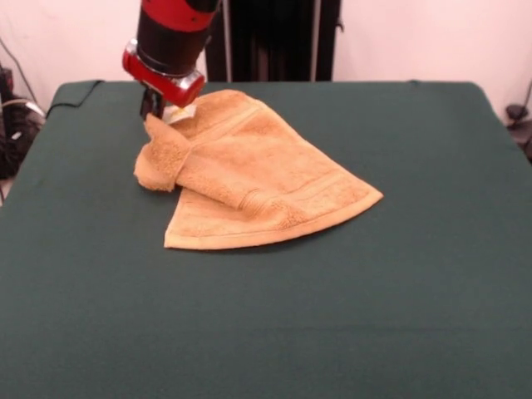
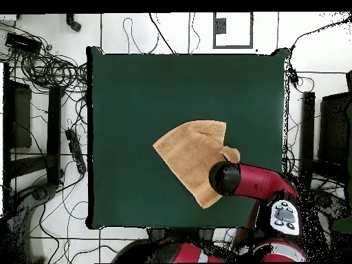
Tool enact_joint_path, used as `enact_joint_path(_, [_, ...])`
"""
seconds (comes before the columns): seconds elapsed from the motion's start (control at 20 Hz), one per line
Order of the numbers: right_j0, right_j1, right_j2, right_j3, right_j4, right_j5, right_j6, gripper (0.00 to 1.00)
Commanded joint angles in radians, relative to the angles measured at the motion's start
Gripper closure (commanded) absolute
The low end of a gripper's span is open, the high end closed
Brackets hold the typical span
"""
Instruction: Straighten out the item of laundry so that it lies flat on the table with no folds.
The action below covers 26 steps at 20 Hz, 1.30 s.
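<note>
The item of laundry (image 1: 258,174), an orange-tan towel, lies folded over itself in a rough fan shape left of the table's (image 1: 374,291) middle. Its far left corner is drawn up and rolled over into a thick flap (image 1: 162,162). My gripper (image 1: 156,116) stands right above that flap, shut on the raised corner, and a small white label (image 1: 180,113) shows beside it. In the overhead view the towel (image 2: 189,155) spreads on the table (image 2: 137,89), and the arm's red and black wrist (image 2: 227,177) covers the gripper and the towel's edge.
Dark green cloth surrounds the towel on all sides, widest toward the front and right in the front view. Cables (image 2: 48,69) and black stands lie on the floor around the table.
</note>
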Motion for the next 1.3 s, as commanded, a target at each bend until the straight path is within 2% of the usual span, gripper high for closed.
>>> enact_joint_path(0.05, [0.040, 0.016, 0.000, -0.016, 0.072, -0.034, 0.226, 1.00])
enact_joint_path(0.6, [-0.043, -0.055, 0.047, 0.033, 0.044, -0.029, 0.111, 1.00])
enact_joint_path(0.7, [-0.061, -0.097, 0.050, 0.058, 0.034, -0.010, 0.080, 1.00])
enact_joint_path(1.3, [-0.084, -0.126, 0.076, 0.099, 0.010, -0.064, 0.089, 1.00])
